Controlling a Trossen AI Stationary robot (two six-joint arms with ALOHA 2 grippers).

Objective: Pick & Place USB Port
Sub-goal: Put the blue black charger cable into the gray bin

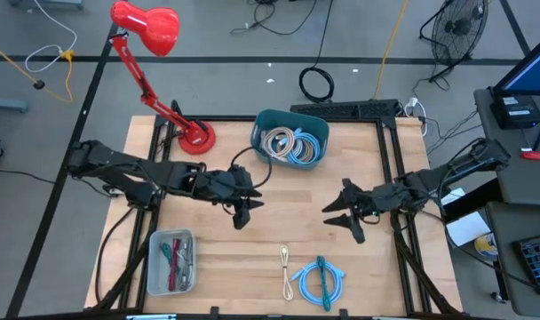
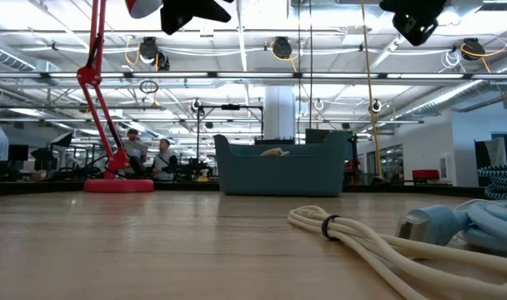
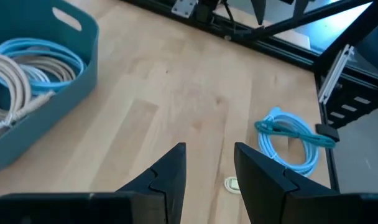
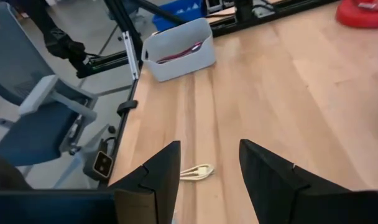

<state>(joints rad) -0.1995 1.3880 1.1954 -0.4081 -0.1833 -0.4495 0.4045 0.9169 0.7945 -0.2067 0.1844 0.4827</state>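
both dark two-finger grippers, left (image 1: 244,212) and right (image 1: 341,217), hover part open and empty above the pale wooden table (image 1: 252,258), near the coiled cream cable (image 1: 285,264).

A pale wooden counter (image 1: 252,240) carries a teal bin (image 1: 290,138) of coiled cables near its far edge, with a red desk lamp's base (image 1: 194,136) just beside it. Along the near edge lie a small grey tray (image 1: 170,262), a beige cable (image 1: 285,267) and a coiled blue cable (image 1: 320,281).
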